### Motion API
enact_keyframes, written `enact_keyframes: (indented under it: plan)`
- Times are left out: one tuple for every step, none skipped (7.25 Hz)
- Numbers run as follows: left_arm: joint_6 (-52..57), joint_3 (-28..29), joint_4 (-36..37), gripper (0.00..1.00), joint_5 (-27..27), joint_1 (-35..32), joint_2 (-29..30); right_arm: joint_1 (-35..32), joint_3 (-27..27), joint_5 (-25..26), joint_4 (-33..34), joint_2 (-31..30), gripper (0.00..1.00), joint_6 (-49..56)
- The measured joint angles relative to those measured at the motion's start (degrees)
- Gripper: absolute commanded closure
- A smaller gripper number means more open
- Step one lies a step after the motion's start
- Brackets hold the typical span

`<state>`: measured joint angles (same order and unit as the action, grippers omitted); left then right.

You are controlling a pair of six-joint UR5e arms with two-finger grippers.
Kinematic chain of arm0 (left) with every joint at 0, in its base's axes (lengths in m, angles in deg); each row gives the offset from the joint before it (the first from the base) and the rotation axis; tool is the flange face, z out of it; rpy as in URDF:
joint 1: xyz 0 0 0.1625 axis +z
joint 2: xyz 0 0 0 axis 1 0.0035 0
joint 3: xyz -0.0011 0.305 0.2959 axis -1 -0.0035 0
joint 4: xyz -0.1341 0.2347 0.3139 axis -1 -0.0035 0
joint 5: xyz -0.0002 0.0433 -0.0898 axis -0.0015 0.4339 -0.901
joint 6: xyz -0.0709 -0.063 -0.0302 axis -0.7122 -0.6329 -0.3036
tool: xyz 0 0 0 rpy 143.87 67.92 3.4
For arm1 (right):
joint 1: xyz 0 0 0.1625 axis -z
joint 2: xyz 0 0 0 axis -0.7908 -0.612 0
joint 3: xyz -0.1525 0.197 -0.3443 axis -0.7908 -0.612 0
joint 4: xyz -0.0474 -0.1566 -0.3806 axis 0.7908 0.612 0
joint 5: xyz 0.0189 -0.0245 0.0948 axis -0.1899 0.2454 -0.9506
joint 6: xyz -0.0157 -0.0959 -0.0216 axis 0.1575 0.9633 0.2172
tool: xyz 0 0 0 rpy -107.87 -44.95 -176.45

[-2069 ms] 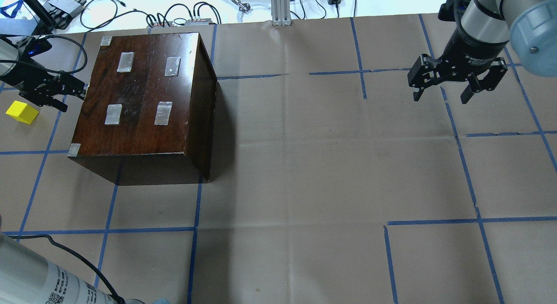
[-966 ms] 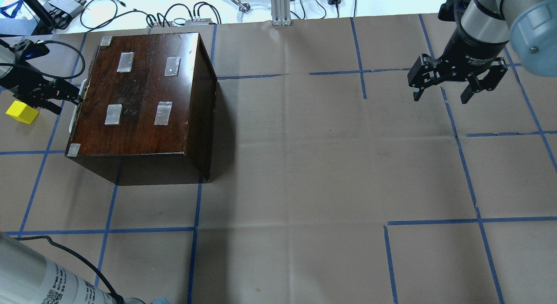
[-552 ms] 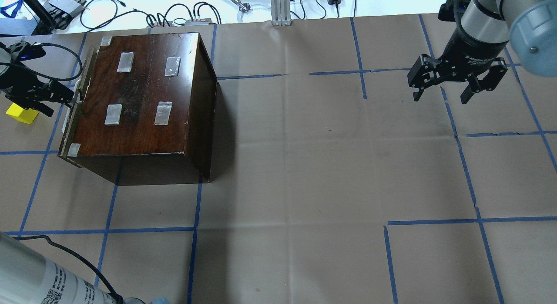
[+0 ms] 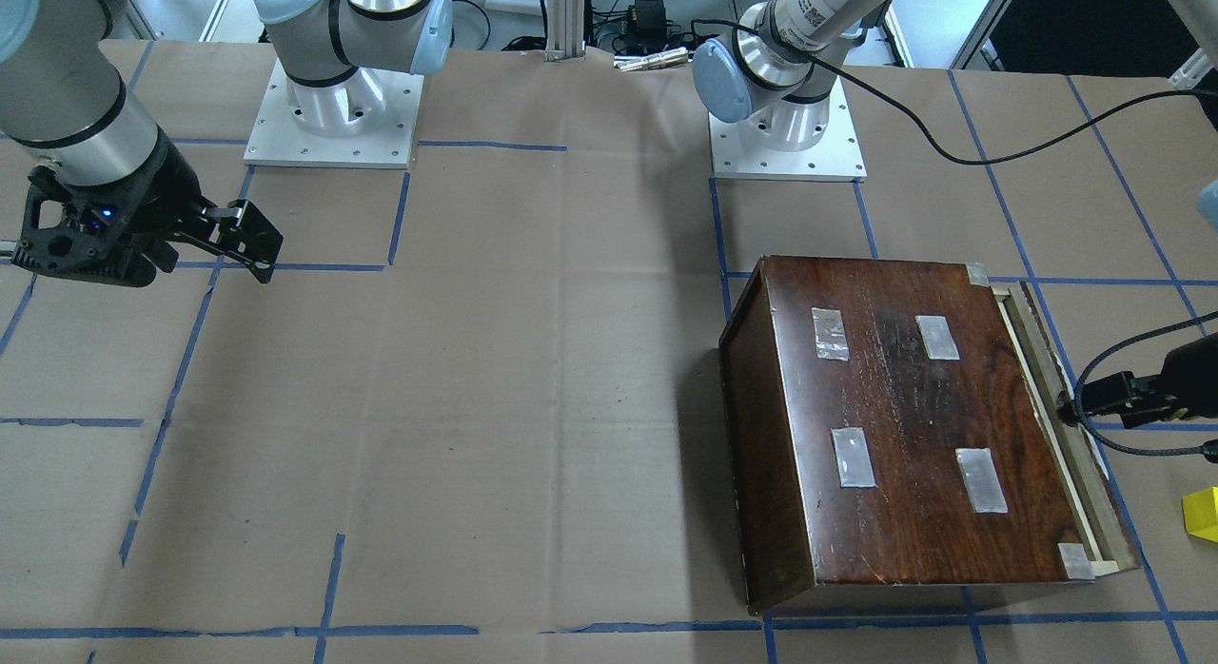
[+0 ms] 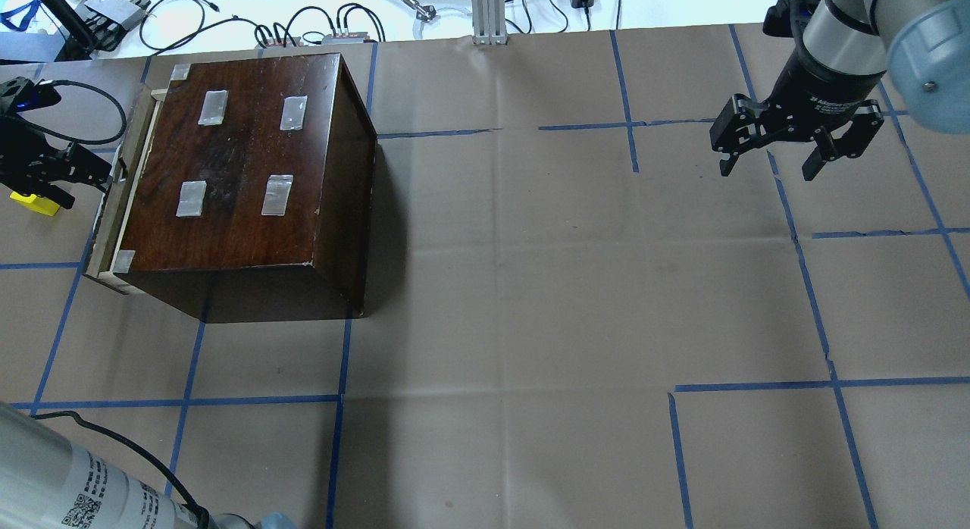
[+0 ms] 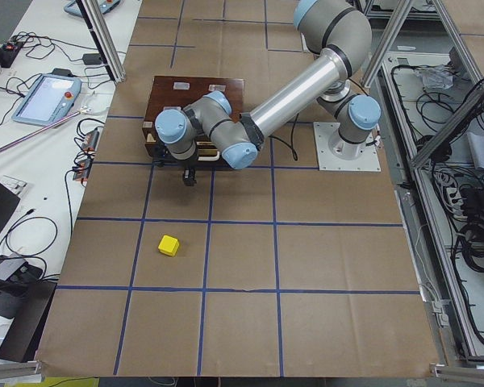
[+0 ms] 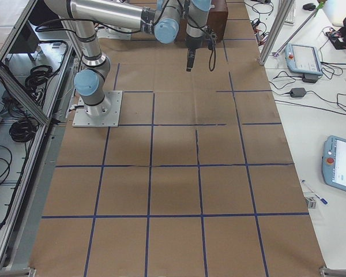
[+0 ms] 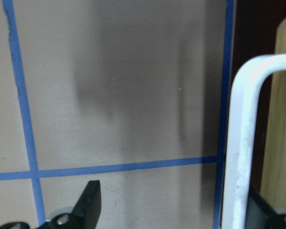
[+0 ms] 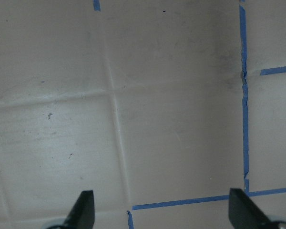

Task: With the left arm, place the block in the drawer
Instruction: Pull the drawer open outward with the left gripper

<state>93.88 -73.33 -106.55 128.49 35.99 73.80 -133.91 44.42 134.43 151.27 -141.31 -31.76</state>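
The dark brown cabinet [image 5: 242, 158] stands at the table's far left. Its drawer [image 5: 121, 188] sticks out a little on the left as a pale wood strip, also in the front view [image 4: 1056, 398]. My left gripper [image 5: 87, 173] is open at the drawer front. In the left wrist view [image 8: 176, 210] the drawer's white handle [image 8: 240, 143] lies between the spread fingers, against one of them. The yellow block [image 5: 34, 203] sits on the paper left of the gripper, partly hidden by it; it shows fully in the left side view [image 6: 168, 244]. My right gripper [image 5: 769, 169] is open and empty, far right.
Brown paper with blue tape lines [image 5: 485, 324] covers the table. Cables and boxes [image 5: 303, 29] lie beyond the far edge. The aluminium post [image 5: 489, 14] stands at the back middle. The arm bases [image 4: 780, 122] are bolted on the robot's side.
My left gripper has moved left with the handle, and the drawer has slid out from flush to a visible strip. The cabinet has shifted slightly left. The right arm has not moved.
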Motion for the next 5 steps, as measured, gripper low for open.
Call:
enact_keyframes:
  plan:
    - [0.0,0.2,0.0,0.03,0.6,0.3,0.2,0.0,0.0,0.0,0.0,0.0,0.00,0.0]
    - [0.0,0.5,0.0,0.03,1.2,0.6,0.3,0.0,0.0,0.0,0.0,0.0,0.00,0.0]
    - [0.1,0.9,0.0,0.03,1.6,0.7,0.4,0.0,0.0,0.0,0.0,0.0,0.00,0.0]
    - [0.1,1.2,0.0,0.03,2.0,0.9,0.4,0.0,0.0,0.0,0.0,0.0,0.00,0.0]
    - [0.1,1.5,0.0,0.03,2.6,0.9,0.5,0.0,0.0,0.0,0.0,0.0,0.00,0.0]
